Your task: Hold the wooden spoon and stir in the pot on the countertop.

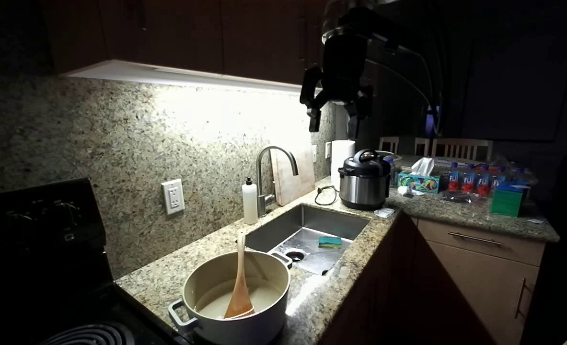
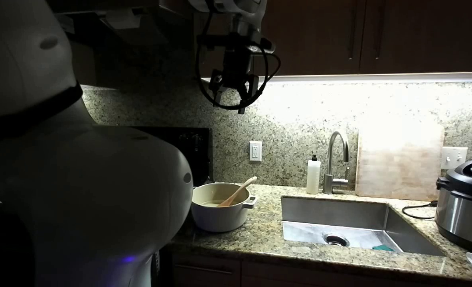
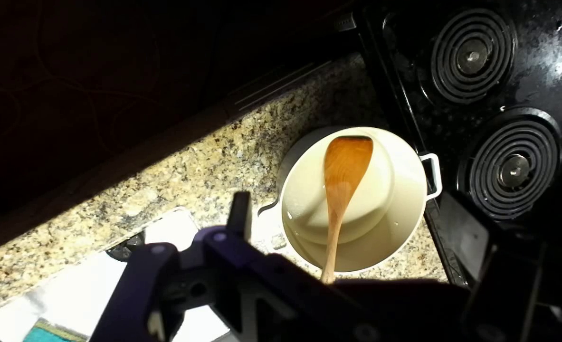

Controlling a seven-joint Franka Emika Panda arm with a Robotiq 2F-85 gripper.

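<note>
My hand [image 1: 334, 127]: empty, fingers [image 3: 239, 216] spread wide, upper part of the frame in both exterior views. Step = reach / pre-grasp, I'd say; stirring not begun.

Below, well apart from me: wooden spoon [image 3: 337, 204], mid-frame in wrist view, bowl down in the pot, handle out over the rim, its end pointing down-frame toward my palm. Nxt move: come down over the handle, shift a bit sideways (handle sits left of mid-gap in wrist view), then pinch it up high, clear of the rim. Finger spread runs roughly across the handle, so prob. little wrist turn needed. Handle leans, tho; w/o a matching tilt the spoon could swivel or slip.

Pot [image 3: 397, 223]: right of ctr in wrist view, standing on the counter [image 3: 214, 173]. Maybe some liquid in it, can't be sure. Once I've got the spoon: small circles, bowl kept low, no bumping the wall, no shoving the pot sideways. Stove [image 3: 537, 85] is just beside it, right side of wrist view, so careful there.

Farther: sink [image 2: 335, 210], lower right in an exterior view; behind it soap bottle [image 2: 313, 177] + faucet [image 2: 328, 182]; cooker [image 2: 463, 207] at far right edge. None matter for this grasp, AFAICT.
</note>
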